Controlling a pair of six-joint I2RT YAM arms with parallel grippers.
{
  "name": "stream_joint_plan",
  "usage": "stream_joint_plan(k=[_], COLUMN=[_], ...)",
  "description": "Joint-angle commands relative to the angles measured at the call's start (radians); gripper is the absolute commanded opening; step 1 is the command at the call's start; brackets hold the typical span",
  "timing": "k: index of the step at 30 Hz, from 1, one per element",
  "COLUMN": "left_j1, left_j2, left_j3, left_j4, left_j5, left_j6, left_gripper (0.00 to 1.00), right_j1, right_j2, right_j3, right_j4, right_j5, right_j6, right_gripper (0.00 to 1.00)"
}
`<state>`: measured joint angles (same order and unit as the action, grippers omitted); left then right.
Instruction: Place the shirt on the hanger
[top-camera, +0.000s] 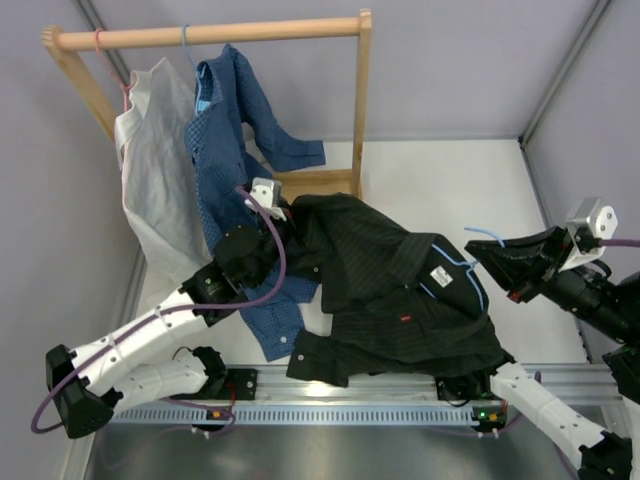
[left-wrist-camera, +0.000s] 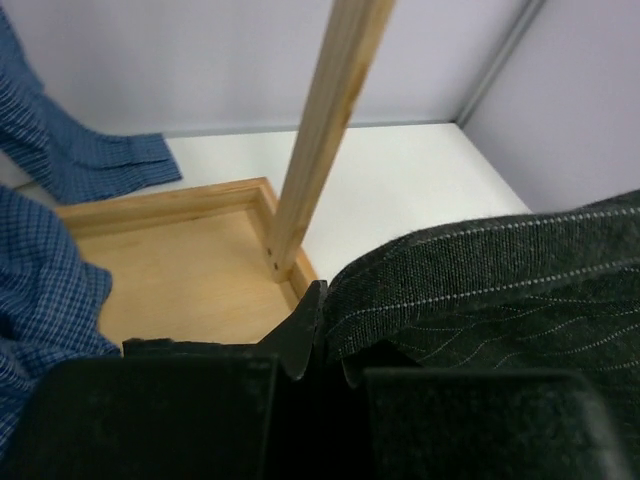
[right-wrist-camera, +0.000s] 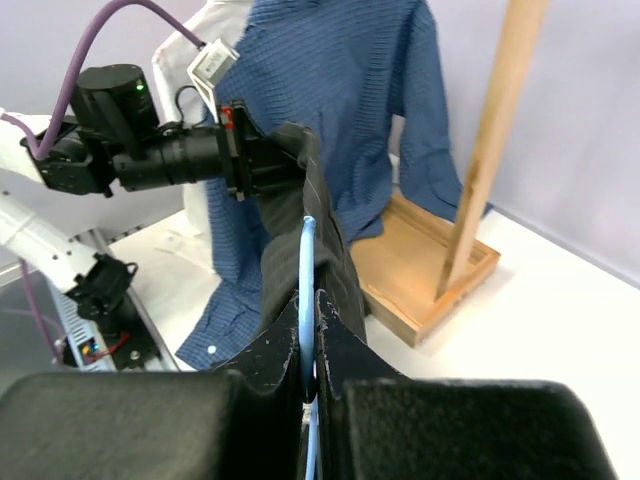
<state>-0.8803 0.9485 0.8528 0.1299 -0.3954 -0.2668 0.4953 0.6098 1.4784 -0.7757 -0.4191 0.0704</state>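
The black pinstriped shirt (top-camera: 400, 300) is held up above the table, its upper left part lifted. My left gripper (top-camera: 285, 222) is shut on that lifted edge; in the left wrist view the fabric (left-wrist-camera: 500, 290) sits pinched between the gripper's (left-wrist-camera: 330, 305) fingertips. The light-blue wire hanger (top-camera: 458, 272) lies partly inside the shirt near the collar, its hook sticking out to the right. My right gripper (top-camera: 482, 258) is shut on the hanger's neck. In the right wrist view the blue wire (right-wrist-camera: 308, 265) runs between the closed fingers of that gripper (right-wrist-camera: 312, 315), with the shirt (right-wrist-camera: 340, 275) just beyond.
A wooden rack stands at the back left, with rail (top-camera: 210, 35), right post (top-camera: 360, 100) and base tray (top-camera: 320, 182). A blue patterned shirt (top-camera: 225, 140) and a pale grey shirt (top-camera: 155, 170) hang on it. The blue shirt's tail (top-camera: 275, 315) lies under my left arm.
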Motion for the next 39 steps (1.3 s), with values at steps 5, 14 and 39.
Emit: stream_joint_plan(k=[5, 14, 39], left_j1=[0.007, 0.01, 0.001], left_j2=[0.097, 0.142, 0.492], left_j3=[0.072, 0.094, 0.88], left_j4=[-0.084, -0.15, -0.547], left_j5=[-0.22, -0.212, 1.408], left_j6=[-0.133, -0.236, 0.374], left_gripper=[0.0, 0.03, 0.96], right_j1=[0.006, 0.006, 0.006], right_j2=[-0.076, -0.044, 0.056], right_j3=[-0.044, -0.021, 0.039], right_j4=[-0.013, 0.016, -0.017], right_j5=[0.147, 0.238, -0.199], right_j6=[0.002, 0.034, -0.06], right_gripper=[0.0, 0.0, 0.0])
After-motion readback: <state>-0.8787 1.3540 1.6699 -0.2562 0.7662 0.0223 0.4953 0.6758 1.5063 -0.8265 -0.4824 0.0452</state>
